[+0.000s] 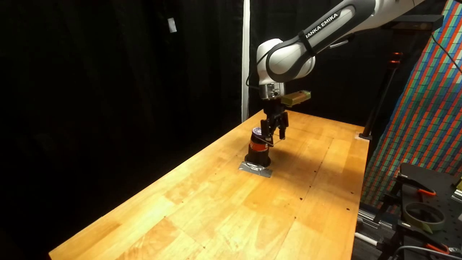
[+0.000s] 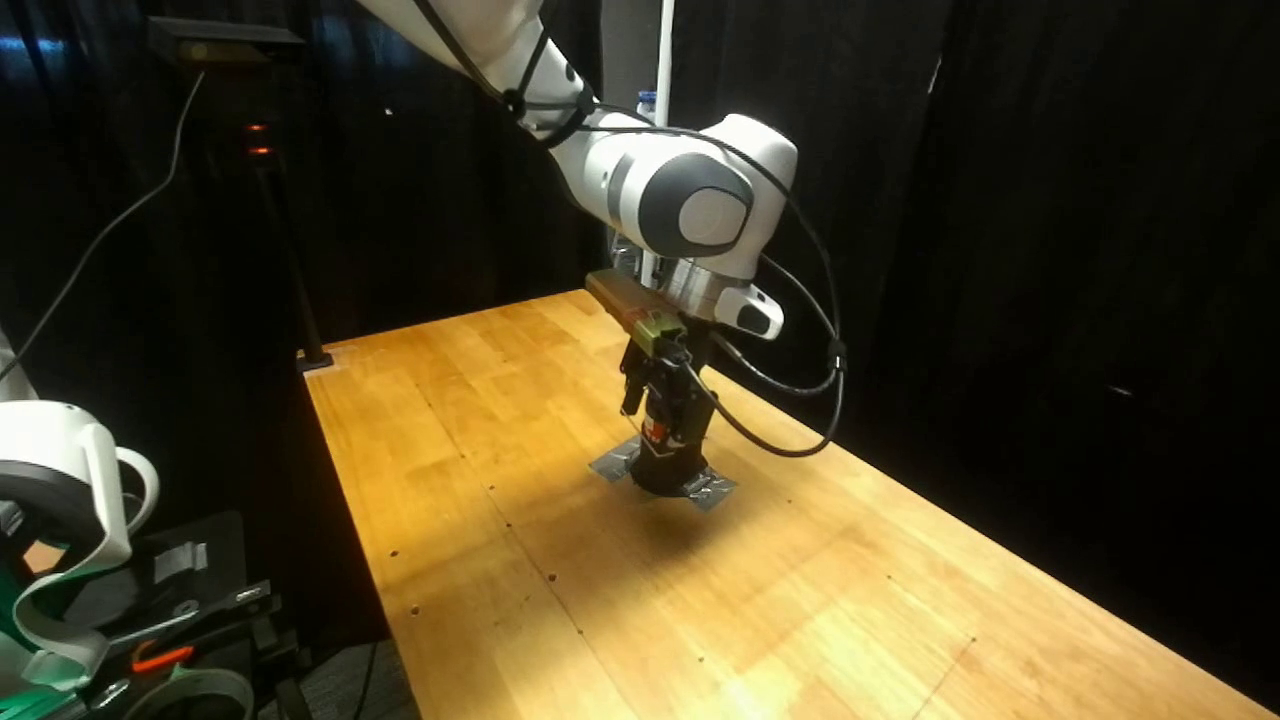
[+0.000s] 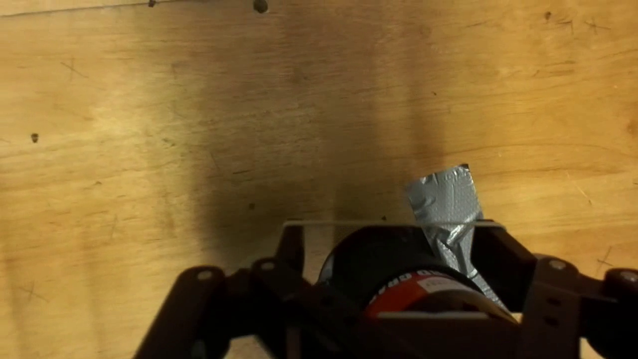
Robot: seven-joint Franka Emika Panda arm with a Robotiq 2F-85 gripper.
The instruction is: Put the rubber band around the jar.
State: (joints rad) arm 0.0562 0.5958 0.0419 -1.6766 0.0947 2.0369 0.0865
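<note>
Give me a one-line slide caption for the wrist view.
A rubber band stretched between spread fingers, with the black-and-red jar and silver tape on the wooden table.

Wooden table [image 1: 260, 216], shiny crinkled tape [image 3: 445, 198]

In an exterior view the arm [image 1: 326, 27] says "RANKA EMIKA". Wrist view's got white letters [image 3: 406, 279] on the jar [image 3: 381, 257], can't make out a full word tho.

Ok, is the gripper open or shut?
The gripper is open: in the wrist view its jaws stand apart, with the rubber band stretched straight across the gap.
</note>
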